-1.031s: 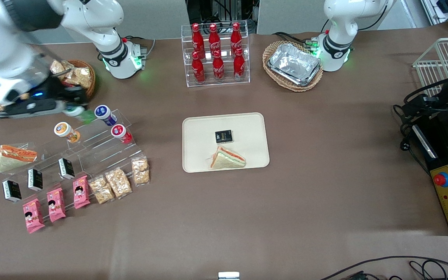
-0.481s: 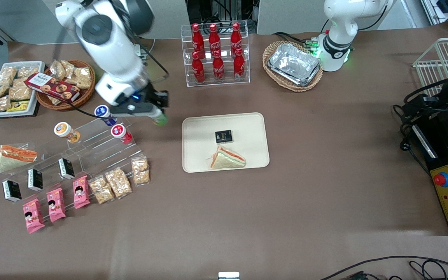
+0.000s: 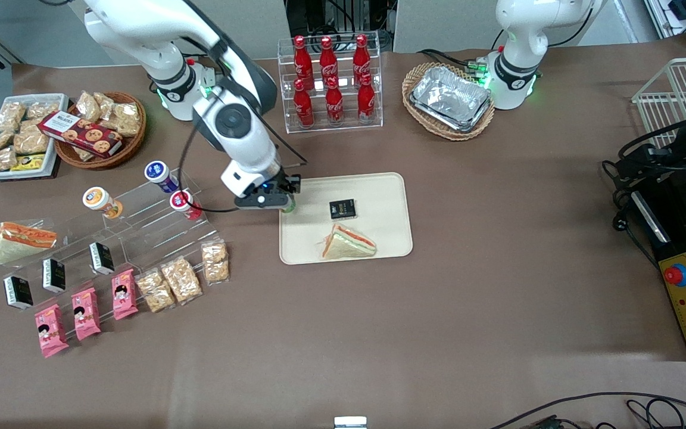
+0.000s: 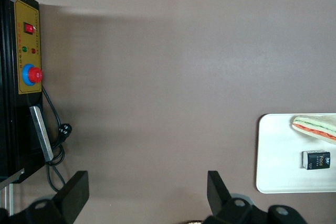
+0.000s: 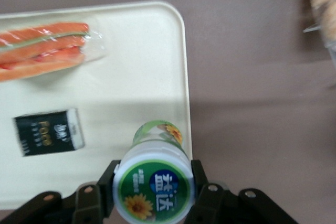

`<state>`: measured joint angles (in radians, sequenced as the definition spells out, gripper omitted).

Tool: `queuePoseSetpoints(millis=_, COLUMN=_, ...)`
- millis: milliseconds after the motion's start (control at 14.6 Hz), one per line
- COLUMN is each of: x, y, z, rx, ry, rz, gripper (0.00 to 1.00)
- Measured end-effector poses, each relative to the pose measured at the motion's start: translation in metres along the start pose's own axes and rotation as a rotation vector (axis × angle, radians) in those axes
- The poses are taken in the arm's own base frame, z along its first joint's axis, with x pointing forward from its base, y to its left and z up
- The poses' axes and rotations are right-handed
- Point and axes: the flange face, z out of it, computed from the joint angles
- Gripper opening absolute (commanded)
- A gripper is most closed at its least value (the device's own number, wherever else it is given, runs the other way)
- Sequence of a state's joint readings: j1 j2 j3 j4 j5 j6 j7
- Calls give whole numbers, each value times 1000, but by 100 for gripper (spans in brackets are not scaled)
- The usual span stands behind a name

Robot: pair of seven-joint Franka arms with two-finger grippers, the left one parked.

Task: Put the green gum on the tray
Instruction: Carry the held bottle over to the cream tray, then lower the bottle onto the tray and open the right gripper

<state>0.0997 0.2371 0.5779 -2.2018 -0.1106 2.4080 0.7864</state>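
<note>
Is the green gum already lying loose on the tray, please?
No, the green gum is clamped in the claw, held above the tray rim.

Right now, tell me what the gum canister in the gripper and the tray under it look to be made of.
The green gum, clamped in the gripper above the tray's edge, looks like smooth plastic: a glossy white lid with a printed green label.
The tray looks like matte beige moulded plastic, with rounded corners, a low rim and no shine.
</note>
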Motion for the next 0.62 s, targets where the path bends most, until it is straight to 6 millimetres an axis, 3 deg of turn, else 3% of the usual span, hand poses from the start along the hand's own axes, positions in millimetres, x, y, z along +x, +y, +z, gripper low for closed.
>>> queuePoseSetpoints(millis=206, x=-11, y=-14, z=48, rx=-18, ry=-9, rz=3, gripper=8)
queuePoseSetpoints(millis=344, x=-23, y=-27, z=61, rx=-20, ry=-13, rz=0, gripper=11)
queuePoseSetpoints(millis=412, x=-29, y=-32, z=64, rx=-24, ry=-12, rz=-8, gripper=19)
queuePoseSetpoints(millis=550, x=-37, y=-39, z=67, rx=-34, ry=-4, rz=-15, gripper=98)
queuePoseSetpoints(millis=618, x=-38, y=-40, z=68, rx=-36, ry=-2, rz=-12, gripper=99)
